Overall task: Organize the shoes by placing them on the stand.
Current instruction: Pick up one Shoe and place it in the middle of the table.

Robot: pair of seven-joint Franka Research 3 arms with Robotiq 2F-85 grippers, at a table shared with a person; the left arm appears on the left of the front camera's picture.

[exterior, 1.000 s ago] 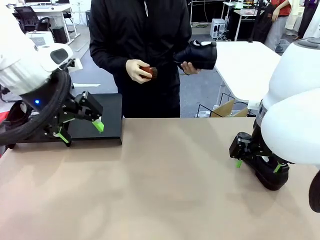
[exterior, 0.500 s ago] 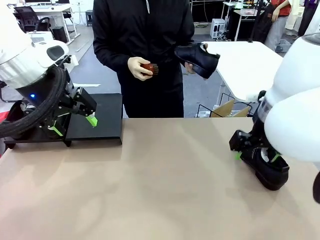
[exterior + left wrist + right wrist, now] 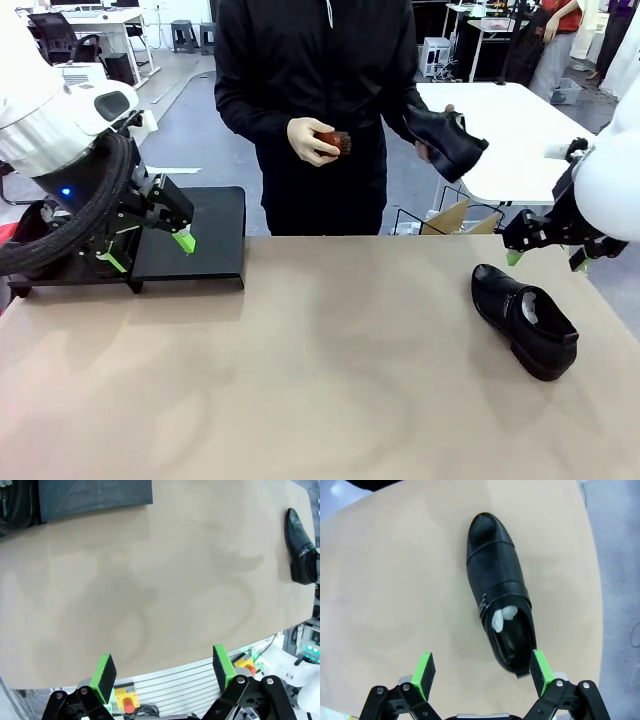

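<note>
Both gaping wide and empty, the right gripper (image 3: pixel 547 258) is hovering above a shoe (image 3: pixel 525 318), the left gripper (image 3: pixel 152 252) near the stand (image 3: pixel 215 235).

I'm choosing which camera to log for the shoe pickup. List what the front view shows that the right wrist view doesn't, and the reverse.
Front view, not the wrist view: a person holding a brush and a second shoe, the stand, the open left gripper. Right wrist view, not the front: a top-down look at the paper stuffing and strap buckle. Both: the shoe lying on the table, with the open right gripper clear of it.
</note>
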